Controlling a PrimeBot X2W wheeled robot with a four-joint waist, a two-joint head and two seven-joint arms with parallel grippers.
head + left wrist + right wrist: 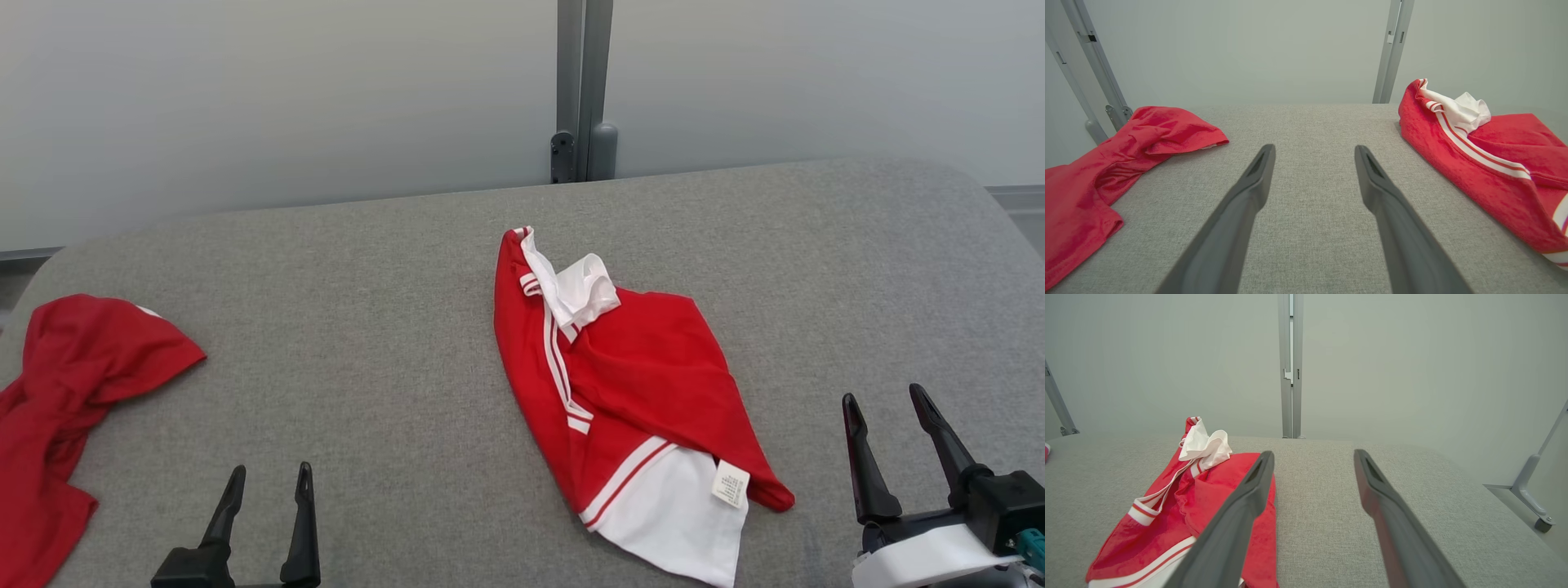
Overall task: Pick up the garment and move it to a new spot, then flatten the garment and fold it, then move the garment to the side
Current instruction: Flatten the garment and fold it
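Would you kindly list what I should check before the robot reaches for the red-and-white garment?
1. Left gripper open, empty: ok.
2. Right gripper open, empty: ok.
3. Red-and-white garment free of both grippers: ok.
4. Garment flat: not ok, bunched with folds.
5. Bare table for a new spot, between it and the plain red garment: ok.
6. How many layers a pinch would catch: cannot tell.

One bench (367,310), two garments: red-and-white garment (645,376) mid-frame, plain red garment (73,384) far left. Two claws: left claw (272,468), right claw (883,394).
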